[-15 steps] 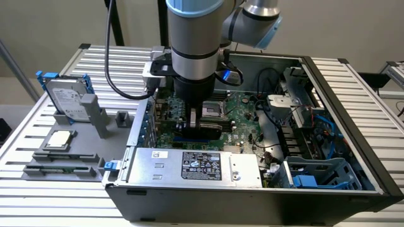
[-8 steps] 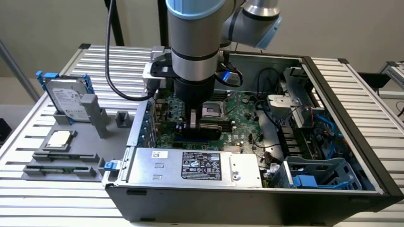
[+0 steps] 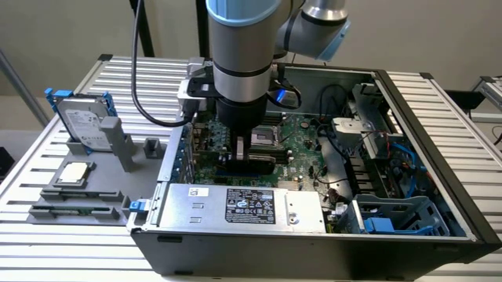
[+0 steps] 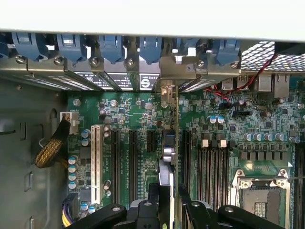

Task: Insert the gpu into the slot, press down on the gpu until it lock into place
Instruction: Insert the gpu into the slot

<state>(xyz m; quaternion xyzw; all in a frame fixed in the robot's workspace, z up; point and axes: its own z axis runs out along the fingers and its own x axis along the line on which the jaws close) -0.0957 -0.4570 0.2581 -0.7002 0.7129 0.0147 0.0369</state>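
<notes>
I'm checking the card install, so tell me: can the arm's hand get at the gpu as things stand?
Most likely yes. The hand is right at the gpu, with a finger on either side of the card's upper edge, and it seems to be gripping it. Nothing stands between them inside the open case.

Vertical arm, gripper (image 3: pixel 244 154) pointing down, fingers clamped edgewise.

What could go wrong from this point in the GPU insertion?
The gpu stands on edge in the tool over the motherboard; if its edge is off the slot, pressing down could load the board instead. The slot itself is hidden under the card, so alignment cannot be confirmed. Its metal bracket could also catch on the case's rear frame.
</notes>
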